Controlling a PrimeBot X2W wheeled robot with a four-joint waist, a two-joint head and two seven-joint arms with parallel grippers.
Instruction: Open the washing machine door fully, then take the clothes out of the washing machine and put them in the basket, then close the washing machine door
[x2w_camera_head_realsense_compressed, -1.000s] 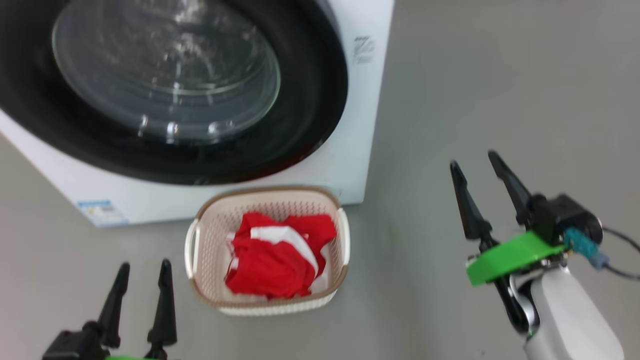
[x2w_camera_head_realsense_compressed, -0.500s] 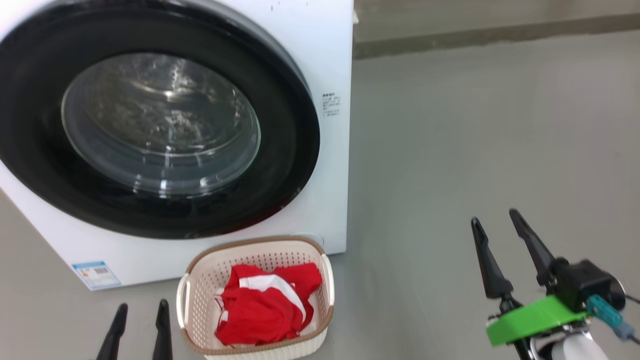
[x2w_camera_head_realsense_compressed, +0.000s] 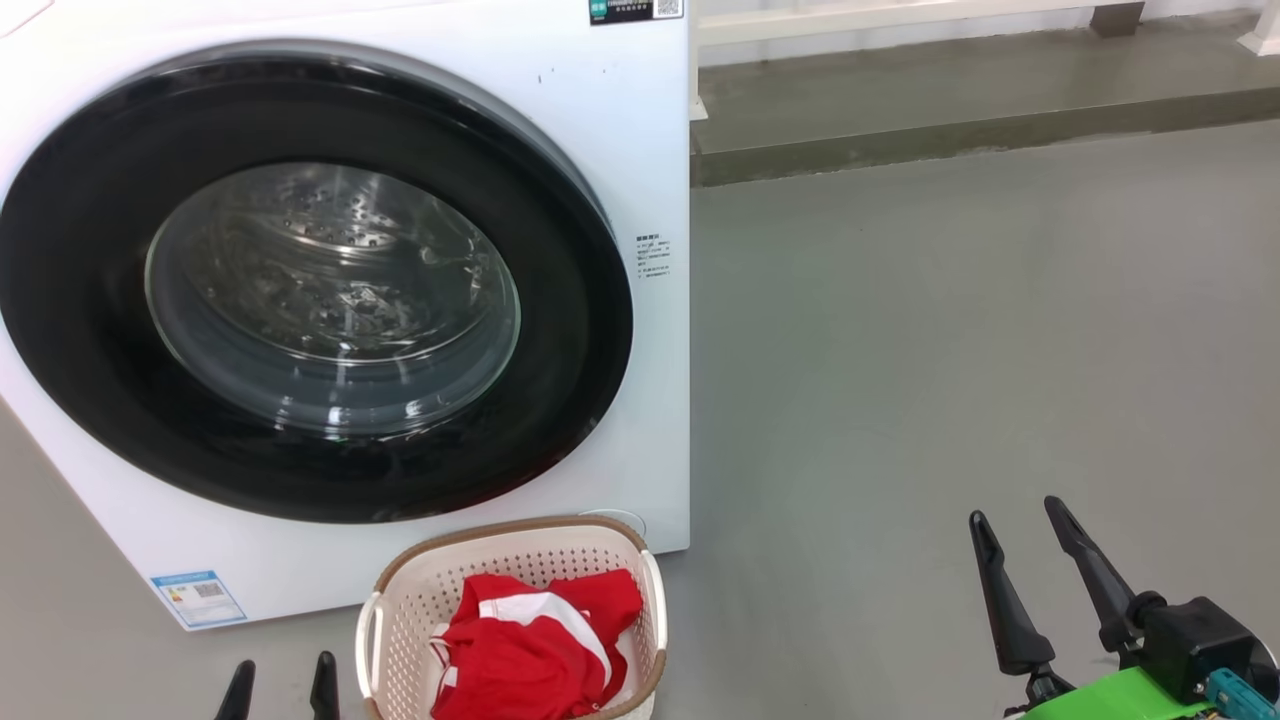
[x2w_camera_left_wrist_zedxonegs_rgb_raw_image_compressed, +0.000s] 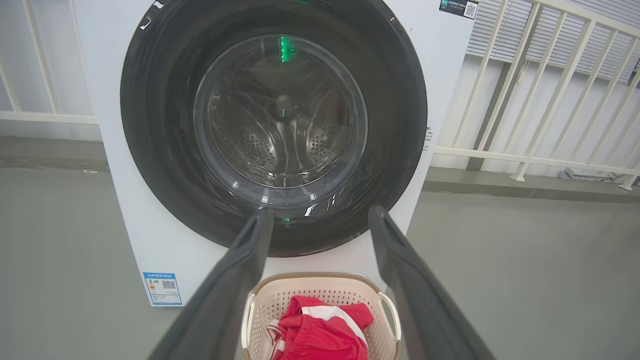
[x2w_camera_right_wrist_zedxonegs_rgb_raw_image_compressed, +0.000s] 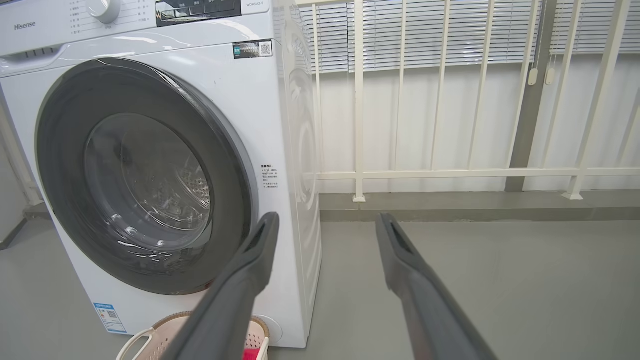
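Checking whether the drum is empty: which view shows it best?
The left wrist view: it looks straight through the door at the drum. Head view sees it from above, through reflections; right wrist view, obliquely.

Washing machine door (x2w_camera_right_wrist_zedxonegs_rgb_raw_image_compressed: 145, 175) closed; tool (x2w_camera_right_wrist_zedxonegs_rgb_raw_image_compressed: 325, 222) spread, empty.

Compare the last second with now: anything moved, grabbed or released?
The head camera tilted up, shifting the picture down; nothing taken or released. Unchanged: washing machine door shut, clothes in the basket before the washing machine, left gripper and right gripper open, empty.
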